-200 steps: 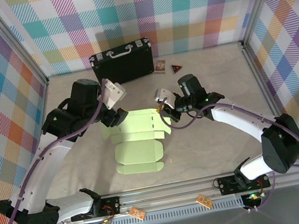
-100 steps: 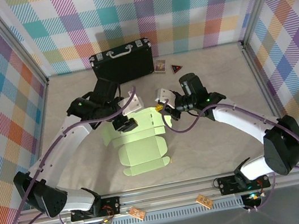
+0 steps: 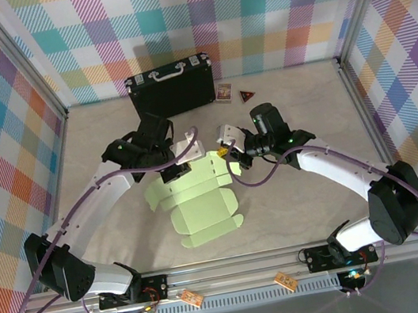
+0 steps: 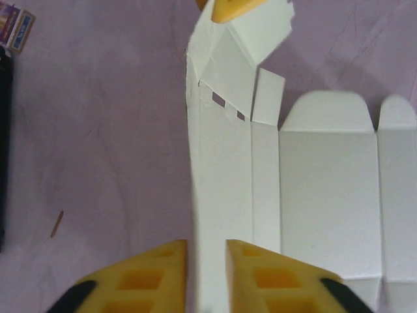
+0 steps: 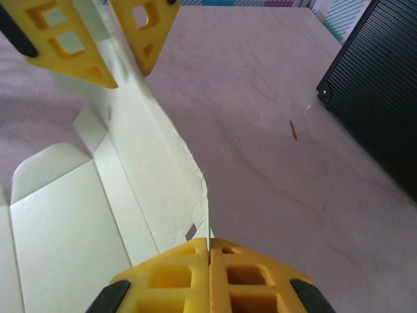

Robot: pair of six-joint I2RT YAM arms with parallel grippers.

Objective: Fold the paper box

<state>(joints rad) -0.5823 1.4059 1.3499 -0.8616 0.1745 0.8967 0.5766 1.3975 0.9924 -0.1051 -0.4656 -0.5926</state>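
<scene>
The small printed packet [image 3: 223, 92] at the far side, just right of the black case [image 3: 172, 88], carries print too small for us to read. The paper box [image 3: 201, 206] lies at the middle of the table [image 3: 317, 178] as a pale green cut-out. It is mostly flat, and its long axis runs near to far, leaning a little to the right at the near end. Its far panel stands up off the table on edge, running left to right.

The left arm [image 3: 83, 218] curves from the near left in to that panel's middle. The left gripper [image 4: 207, 242] has its jaws a narrow way apart with the panel between them, and we cannot tell whether the pads press it. The right arm [image 3: 338, 163] bends out at the near right and reaches in leftward. The right gripper [image 5: 209, 242] has its jaws pressed together on the panel's right edge.
</scene>
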